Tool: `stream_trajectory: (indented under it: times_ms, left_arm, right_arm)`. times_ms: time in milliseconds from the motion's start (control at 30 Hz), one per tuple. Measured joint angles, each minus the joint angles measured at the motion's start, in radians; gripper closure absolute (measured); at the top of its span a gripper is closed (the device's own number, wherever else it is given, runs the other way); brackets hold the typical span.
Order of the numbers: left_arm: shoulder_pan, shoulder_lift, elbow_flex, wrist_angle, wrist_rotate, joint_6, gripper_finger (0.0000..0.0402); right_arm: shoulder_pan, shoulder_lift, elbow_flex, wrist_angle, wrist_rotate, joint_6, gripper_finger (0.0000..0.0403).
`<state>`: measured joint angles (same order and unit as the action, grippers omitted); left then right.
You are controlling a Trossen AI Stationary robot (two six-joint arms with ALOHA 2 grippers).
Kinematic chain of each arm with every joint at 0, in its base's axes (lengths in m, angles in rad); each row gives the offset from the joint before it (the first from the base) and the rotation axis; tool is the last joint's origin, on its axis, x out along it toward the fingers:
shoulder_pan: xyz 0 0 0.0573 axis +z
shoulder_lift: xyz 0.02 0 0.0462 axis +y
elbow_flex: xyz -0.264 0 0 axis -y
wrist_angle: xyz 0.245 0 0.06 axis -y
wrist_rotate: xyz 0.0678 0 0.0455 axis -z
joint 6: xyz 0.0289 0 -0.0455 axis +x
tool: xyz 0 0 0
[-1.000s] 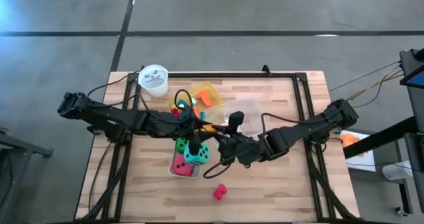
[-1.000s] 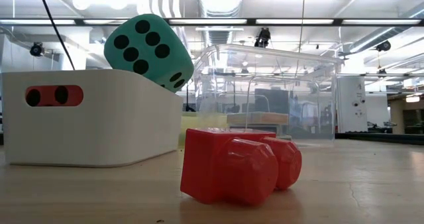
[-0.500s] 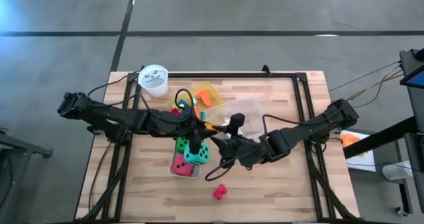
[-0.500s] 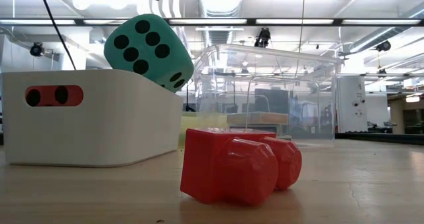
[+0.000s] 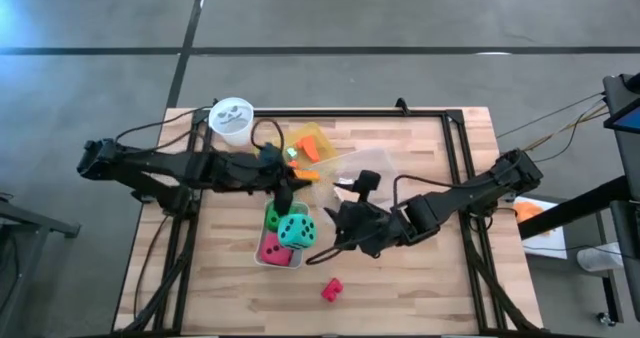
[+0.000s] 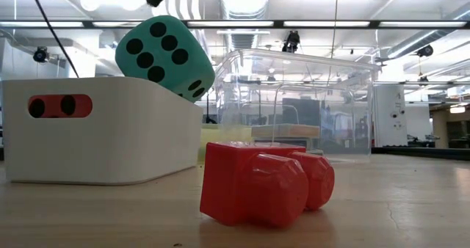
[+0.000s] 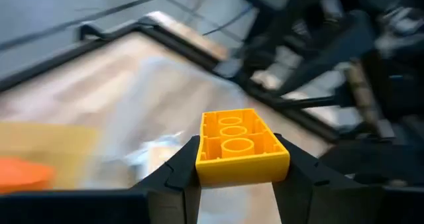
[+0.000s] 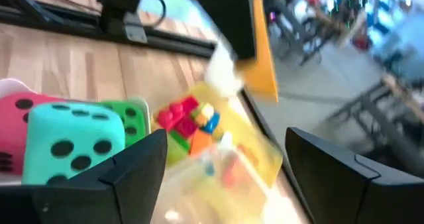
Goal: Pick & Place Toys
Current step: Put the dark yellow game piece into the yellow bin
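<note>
Holding a yellow block point(image 7: 242, 146) clamped between our left gripper point(image 5: 290, 174) jaws, we hover above the surface point(image 5: 420, 278) near the yellow tray point(image 5: 312, 138). Our right gripper point(image 5: 343, 221) hangs with jaws spread wide and empty, beside the white bin point(image 5: 268, 259) holding the teal die point(image 5: 295, 230).

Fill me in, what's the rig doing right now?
Toy sorting. The left gripper is shut on a yellow block, carried above the table near the yellow tray. The right gripper is open and empty beside the white bin, which already holds the teal die, a green die and a red die. More small blocks sit in the yellow tray. A red block lies loose on the table.
</note>
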<state>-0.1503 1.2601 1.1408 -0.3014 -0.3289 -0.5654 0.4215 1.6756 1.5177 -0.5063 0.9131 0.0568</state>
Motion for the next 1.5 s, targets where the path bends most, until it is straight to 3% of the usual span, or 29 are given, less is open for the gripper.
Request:
stream_trajectory:
  times_ms: [267,467,667,767,967,1500]
  left_arm:
    - [0.24,-0.034,0.0,-0.291,-0.007,0.016,0.0272]
    - [0.458,0.034,0.0,-0.422,0.096,0.084,0.0272]
    - [0.621,0.123,0.0,-0.479,0.182,0.16,0.0272]
    - [0.642,0.175,0.0,-0.474,0.252,0.201,0.0272]
    - [0.637,0.269,0.0,-0.475,0.278,0.296,0.0272]
    - [0.636,0.417,-0.002,-0.482,0.341,0.354,0.0272]
  right_arm:
    - [0.03,0.003,-0.001,-0.263,0.002,0.339,0.01]
    - [0.091,0.004,-0.007,-0.447,-0.057,0.708,0.0099]
    - [0.154,0.004,-0.075,-0.46,-0.138,0.825,0.0099]
    - [0.176,0.003,-0.117,-0.459,-0.162,0.868,0.0099]
    - [0.185,0.0,-0.189,-0.459,-0.181,0.94,0.0099]
    - [0.185,-0.001,-0.268,-0.454,-0.185,0.988,0.0099]
